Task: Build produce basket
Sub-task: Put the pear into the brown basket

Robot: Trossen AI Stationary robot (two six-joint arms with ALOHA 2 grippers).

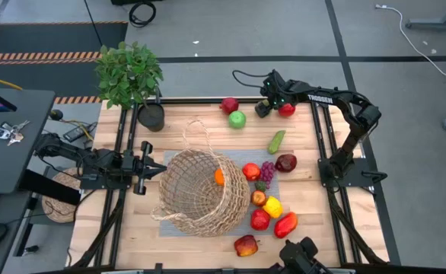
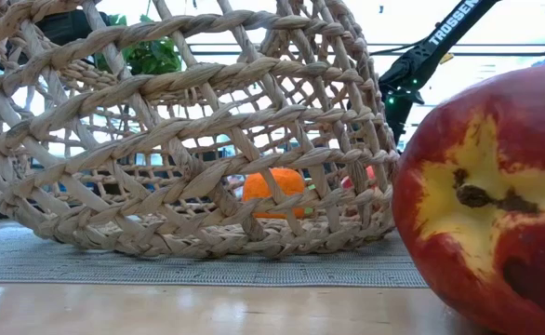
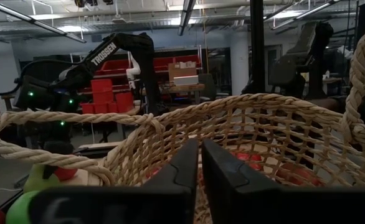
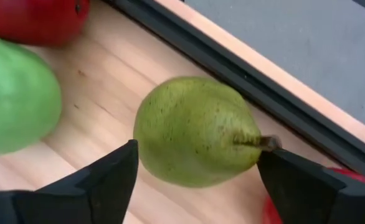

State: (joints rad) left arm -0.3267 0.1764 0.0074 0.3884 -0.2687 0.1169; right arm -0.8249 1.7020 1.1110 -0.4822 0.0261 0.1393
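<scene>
Item: green pear (image 4: 198, 132), one piece of the produce, lying on its side on bare wood at the far edge of the table, just inside the dark frame rail (image 4: 245, 81). Long axis: roughly level with the tabletop, running from the broad rounded end to the narrow end, where a short brown stem sticks out toward one finger (image 4: 307, 186) of the right gripper (image 4: 198, 180). Position relative to the right gripper: directly ahead of it and centred in the gap, with the fingers spread wide, one beside each end of the fruit and neither seen touching, so the pear's long axis seems to lie across the opening from finger to finger, not along the approach. Judgement: closing as it stands would pinch the pear end to end, stem included. Neighbours: a green apple (image 4: 11, 99) close beside it, a red fruit (image 4: 39, 18) beyond that, another red fruit at the frame's corner. Nearer arm: the right, reaching over the far table edge in the high view; the pear itself is hidden there under the gripper (image 1: 272, 103). Destination: the basket (image 1: 196, 190), standing upright on a grey mat (image 1: 162, 221) well apart from the pear, an orange piece (image 1: 219, 176) already inside. Left gripper (image 1: 141, 169): waiting just beside the basket's left side, fingers nearly together, holding nothing.
</scene>
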